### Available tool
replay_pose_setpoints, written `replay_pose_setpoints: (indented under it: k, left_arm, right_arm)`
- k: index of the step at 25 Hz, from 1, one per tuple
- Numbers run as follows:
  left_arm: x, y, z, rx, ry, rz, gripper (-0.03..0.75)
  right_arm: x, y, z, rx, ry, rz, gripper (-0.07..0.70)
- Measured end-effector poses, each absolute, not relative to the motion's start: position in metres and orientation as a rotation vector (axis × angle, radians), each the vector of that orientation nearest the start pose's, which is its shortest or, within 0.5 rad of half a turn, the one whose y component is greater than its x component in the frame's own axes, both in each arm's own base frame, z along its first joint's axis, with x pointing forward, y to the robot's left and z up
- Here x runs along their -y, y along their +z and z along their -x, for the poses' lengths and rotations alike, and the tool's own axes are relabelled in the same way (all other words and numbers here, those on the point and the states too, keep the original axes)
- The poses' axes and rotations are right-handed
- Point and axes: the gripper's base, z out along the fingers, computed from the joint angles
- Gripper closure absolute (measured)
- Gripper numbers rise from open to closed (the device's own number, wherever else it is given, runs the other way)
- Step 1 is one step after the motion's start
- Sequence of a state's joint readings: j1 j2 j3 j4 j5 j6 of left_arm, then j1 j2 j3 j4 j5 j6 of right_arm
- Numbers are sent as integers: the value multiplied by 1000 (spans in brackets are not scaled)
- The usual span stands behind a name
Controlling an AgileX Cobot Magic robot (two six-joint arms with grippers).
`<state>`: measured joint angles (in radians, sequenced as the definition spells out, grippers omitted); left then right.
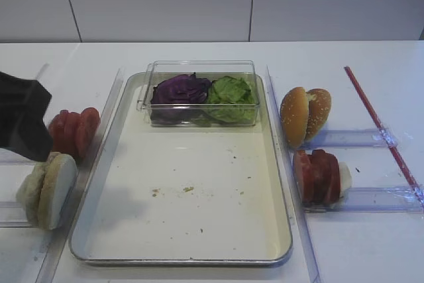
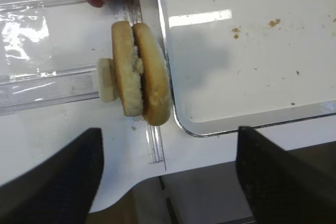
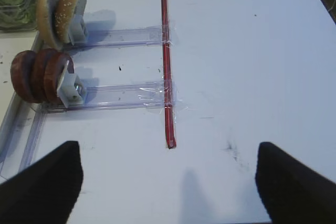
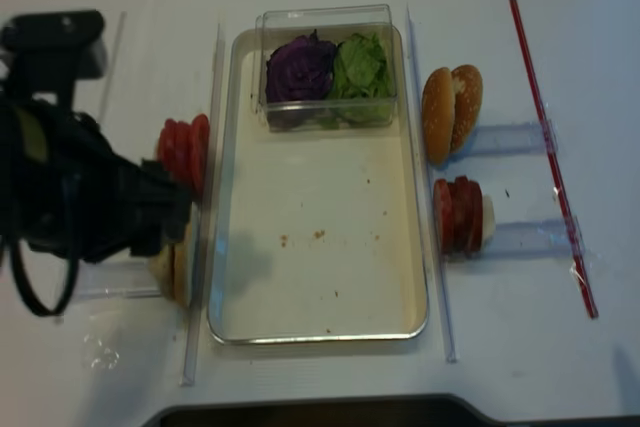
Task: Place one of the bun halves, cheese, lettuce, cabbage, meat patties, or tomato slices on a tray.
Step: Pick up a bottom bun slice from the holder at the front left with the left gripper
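Inventory, from my left claw (image 2: 168, 174):

- Left claw: jaws spread wide, nothing betw. them. Hovers above bun halves (image 2: 140, 72), which stand on edge, two pressed together, in a clear rack (image 2: 50, 85) just outside tray's near-left corner.
- Tray (image 1: 278, 230): to the right of my left claw. Cream floor, silver rim; only crumbs on the open floor.
- Clear plastic box (image 1: 199, 94): sits in tray's far end, ahead and right of claw. Contents: cabbage (image 1: 179, 89) in left half, lettuce (image 1: 230, 91) in right half, touching.
- Tomato slices (image 1: 73, 130): on edge, just ahead of claw, outside tray's left rim.
- Right claw (image 3: 168, 182): jaws wide apart, empty, over bare table.
- Ahead-left of right claw: sesame buns (image 3: 60, 11) in far rack, red slices (image 3: 39, 74) in near rack; red strip (image 3: 166, 56) crosses both racks.
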<state>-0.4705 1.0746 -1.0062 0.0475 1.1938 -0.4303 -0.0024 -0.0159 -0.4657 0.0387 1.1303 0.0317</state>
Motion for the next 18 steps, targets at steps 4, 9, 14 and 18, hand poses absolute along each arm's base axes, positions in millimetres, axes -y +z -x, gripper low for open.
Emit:
replay_pose_setpoints:
  k: [4,9,14,18]
  left_arm:
    - [93,322,-174,-2796,-132,-107,191]
    - [101,317,-185,-2763,-155,-95,192]
    - [107,309,-195,-2765,-150,-96,193]
    - [111,301,-203,-2777,-130,-104,193]
  right_arm:
    - [-3,262,7,-2132,64,-33,-57]
    - [-3,262,7,-2132,64,-33,-57]
    - [-3,262,7,-2132,64,-33,-57]
    - [-3,262,7,-2132,62,-33,-57]
